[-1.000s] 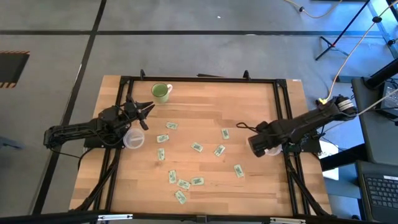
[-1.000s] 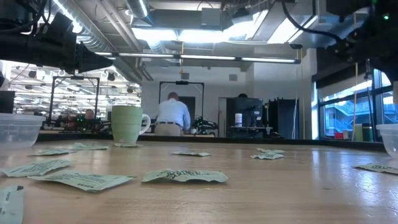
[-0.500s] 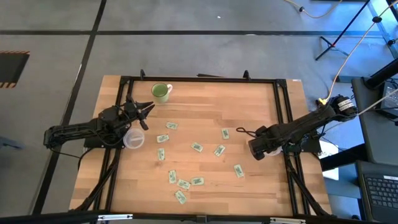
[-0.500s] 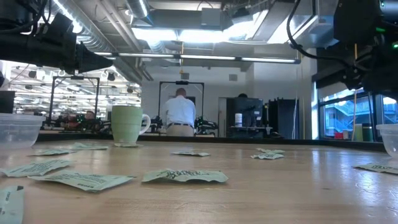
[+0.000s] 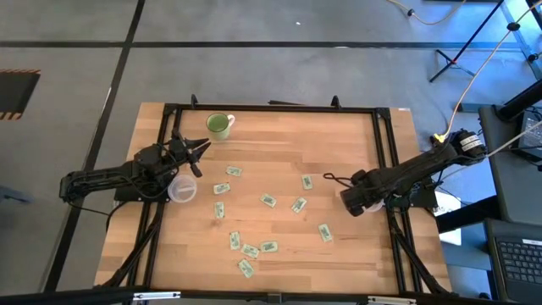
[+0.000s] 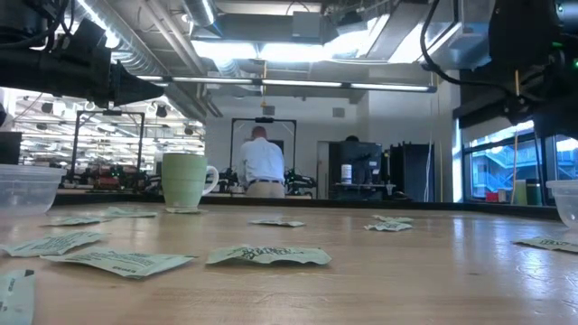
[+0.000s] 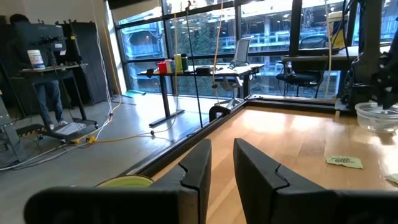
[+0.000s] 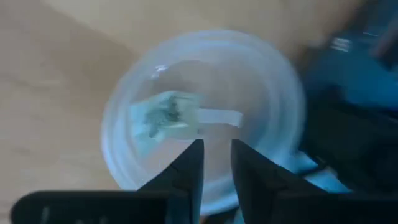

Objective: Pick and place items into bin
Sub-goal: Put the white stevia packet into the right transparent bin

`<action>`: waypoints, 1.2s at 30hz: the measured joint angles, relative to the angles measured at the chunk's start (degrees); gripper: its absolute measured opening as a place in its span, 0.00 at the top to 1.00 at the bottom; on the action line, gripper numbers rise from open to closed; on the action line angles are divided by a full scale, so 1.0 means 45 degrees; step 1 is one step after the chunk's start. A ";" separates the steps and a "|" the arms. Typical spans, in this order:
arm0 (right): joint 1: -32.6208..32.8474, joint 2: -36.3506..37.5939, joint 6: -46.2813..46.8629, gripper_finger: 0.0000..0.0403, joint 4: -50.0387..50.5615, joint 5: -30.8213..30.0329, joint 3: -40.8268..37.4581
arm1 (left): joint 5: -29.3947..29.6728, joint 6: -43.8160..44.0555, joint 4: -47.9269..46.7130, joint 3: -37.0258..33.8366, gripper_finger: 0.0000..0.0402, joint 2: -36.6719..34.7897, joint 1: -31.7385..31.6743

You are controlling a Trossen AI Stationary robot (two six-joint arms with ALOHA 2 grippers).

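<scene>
Moved: your right end effector (image 8: 214,158) has parted its fingers a narrow way over the clear bin (image 8: 273,112) since a second ago; the right arm has shifted only slightly, and the left arm has not moved.
Right end effector: it hangs directly above the bin at the tabletop's (image 5: 279,144) right edge, fingers a slim gap apart and holding nothing.
Released packet (image 8: 165,115): it lies inside that bin, just below and ahead of the fingertips, flat against the bottom.
Left end effector (image 7: 221,165): it hovers beside a second clear bin (image 5: 181,189) at the left edge, fingers narrowly apart and empty, with the green mug (image 5: 219,126) ahead of it.
Remaining packets (image 5: 268,201): about a dozen lie scattered across the middle of the tabletop, well apart from your right end effector on its inward side; the nearest (image 5: 306,181) sits towards the centre from it.
Handling: you should find them very light, thin and limp, probably crinkly, so pinch across a short edge or a raised corner rather than pressing flat.
Right arm pose: it reaches in from the right edge, stretched low, wrist turned down over the bin.
Left arm pose: it is held well above the tabletop, across the left edge, wrist level.
</scene>
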State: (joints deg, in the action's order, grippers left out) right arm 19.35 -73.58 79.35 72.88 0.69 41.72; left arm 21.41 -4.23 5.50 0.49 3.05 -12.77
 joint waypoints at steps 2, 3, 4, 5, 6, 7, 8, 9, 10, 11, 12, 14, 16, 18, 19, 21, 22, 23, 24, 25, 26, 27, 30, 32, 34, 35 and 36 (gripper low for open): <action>0.0000 0.0001 0.0297 0.77 0.0798 -0.0495 0.0523 | 0.0000 0.0000 0.0000 0.0000 0.84 0.0000 0.0002; 0.0000 0.0005 0.0292 0.76 0.0943 -0.0786 0.0804 | 0.0000 0.0000 0.0000 0.0000 0.84 0.0000 0.0001; 0.0000 0.0005 0.0230 0.76 0.0929 -0.1144 0.1096 | 0.0000 0.0000 0.0000 0.0000 0.84 0.0000 -0.0001; 0.0000 0.0005 -0.0043 0.76 0.0719 -0.1600 0.1399 | 0.0000 0.0000 0.0000 0.0000 0.84 0.0000 0.0004; 0.0000 0.0005 -0.0485 0.76 0.0341 -0.2155 0.1690 | 0.0000 0.0000 0.0000 0.0000 0.84 0.0000 -0.0001; 0.0000 0.0005 -0.1072 0.76 -0.0157 -0.2731 0.1938 | 0.0000 0.0000 0.0000 0.0000 0.84 0.0000 0.0004; 0.0000 0.0005 -0.1853 0.76 -0.0798 -0.3348 0.2104 | 0.0000 0.0000 0.0000 0.0000 0.84 0.0000 0.0004; 0.0000 0.0005 -0.2717 0.76 -0.1590 -0.3965 0.2220 | 0.0000 0.0000 0.0000 0.0000 0.84 0.0000 0.0003; 0.0000 0.0005 -0.3681 0.76 -0.2528 -0.4574 0.2293 | 0.0000 0.0000 0.0000 0.0000 0.84 0.0000 0.0003; -0.0003 0.0005 -0.4703 0.75 -0.3516 -0.5078 0.2316 | 0.0000 0.0000 0.0000 0.0000 0.84 0.0000 0.0003; -0.0010 -0.0006 -0.5730 0.75 -0.4410 -0.5310 0.2316 | 0.0000 0.0000 0.0000 0.0000 0.84 0.0000 0.0004; -0.0178 -0.0165 -0.7489 0.75 -0.6142 -0.5346 0.2316 | 0.0000 0.0000 0.0000 0.0000 0.84 0.0000 -0.0001; -0.0446 -0.0410 -0.8546 0.75 -0.7516 -0.5264 0.2316 | 0.0000 0.0000 -0.0001 -0.0001 0.84 0.0000 0.0004; -0.0877 -0.0758 -0.9092 0.75 -0.8458 -0.5237 0.2316 | 0.0000 0.0000 0.0000 0.0000 0.84 0.0000 0.0002; -0.1132 -0.0955 -0.9264 0.75 -0.8729 -0.5188 0.2316 | 0.0000 0.0000 0.0000 0.0000 0.84 0.0000 0.0002; -0.1690 -0.1400 -0.9469 0.75 -0.8827 -0.4750 0.2316 | 0.0000 0.0000 -0.0014 0.0000 0.84 0.0000 0.0000; -0.1983 -0.1647 -0.9643 0.75 -0.8840 -0.4463 0.2316 | 0.0000 0.0000 -0.0028 0.0000 0.84 0.0000 0.0002; -0.2281 -0.1916 -0.9785 0.75 -0.8830 -0.4203 0.2313 | 0.0000 0.0000 -0.0029 0.0000 0.84 0.0000 0.0004; -0.2522 -0.2184 -1.0018 0.75 -0.8852 -0.4023 0.2311 | 0.0000 0.0000 -0.0029 0.0000 0.84 0.0000 0.0001; -0.2729 -0.2449 -1.0231 0.75 -0.8932 -0.3825 0.2311 | 0.0000 0.0000 -0.0034 0.0000 0.84 0.0000 0.0002; -0.2901 -0.2713 -1.0440 0.75 -0.8988 -0.3666 0.2311 | 0.0000 0.0000 -0.0034 0.0000 0.84 0.0000 0.0001; -0.3042 -0.2956 -1.0708 0.75 -0.9024 -0.3456 0.2311 | 0.0000 0.0000 -0.0034 0.0000 0.84 -0.0001 0.0001; -0.3353 -0.3664 -1.1073 0.75 -0.9347 -0.2996 0.2311 | 0.0000 0.0000 -0.0039 0.0000 0.84 0.0000 0.0004; -0.3524 -0.4107 -1.1158 0.75 -0.9443 -0.2841 0.2311 | 0.0000 0.0000 -0.0039 0.0000 0.84 -0.0002 0.0004; -0.3662 -0.4550 -1.1269 0.75 -0.9490 -0.2688 0.2311 | 0.0000 0.0000 -0.0041 0.0000 0.84 -0.0003 0.0001; -0.3724 -0.4750 -1.1359 0.75 -0.9491 -0.2532 0.2306 | -0.0002 0.0000 -0.0044 0.0000 0.84 0.0000 0.0003; -0.3756 -0.4925 -1.1387 0.75 -0.9551 -0.2414 0.2307 | -0.0004 0.0000 -0.0044 0.0000 0.84 0.0000 0.0003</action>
State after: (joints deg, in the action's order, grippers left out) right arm 2.45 -95.74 28.11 29.90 -10.17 52.10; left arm 21.39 -4.23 5.30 0.49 3.05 -12.76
